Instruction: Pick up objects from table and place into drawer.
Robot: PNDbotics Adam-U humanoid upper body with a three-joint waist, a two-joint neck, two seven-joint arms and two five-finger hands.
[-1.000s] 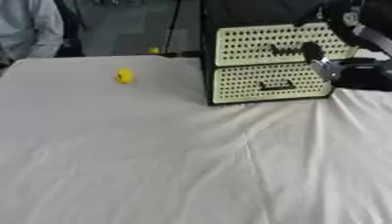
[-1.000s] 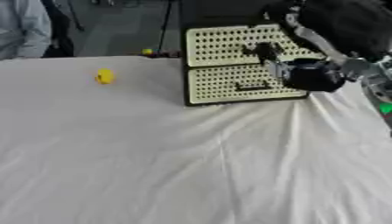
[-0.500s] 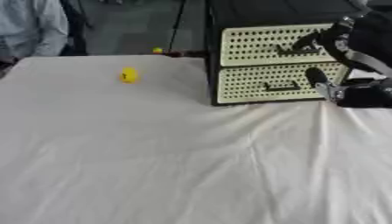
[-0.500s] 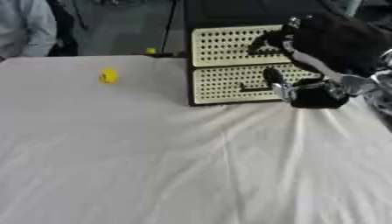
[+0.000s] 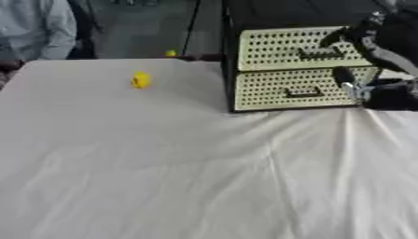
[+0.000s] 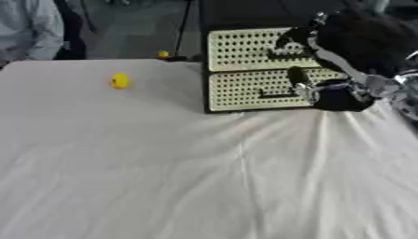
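On the far left part of the white cloth-covered table (image 5: 163,177) lies a small yellow rounded object (image 5: 140,80), alone on the cloth and well apart from everything else. A smaller yellow thing (image 5: 170,53) shows just beyond the table's far edge; what it is cannot be made out.

To the right, at the far side of the table, stands a black cabinet with two cream perforated drawer fronts (image 5: 298,70), one above the other, each with a dark handle. Both drawers look closed; the lower drawer front (image 6: 257,88) sits flush with the upper one.

At the right edge comes the robot's black right hand (image 6: 330,93), reaching in front of the lower drawer's right end. One dark finger (image 6: 298,77) stands up against the perforated front, near the drawer's right edge, while other dark fingers reach out above it, at the upper drawer's handle. How far the fingers are spread cannot be told, and nothing can be seen held in them. The left hand shows in neither view.
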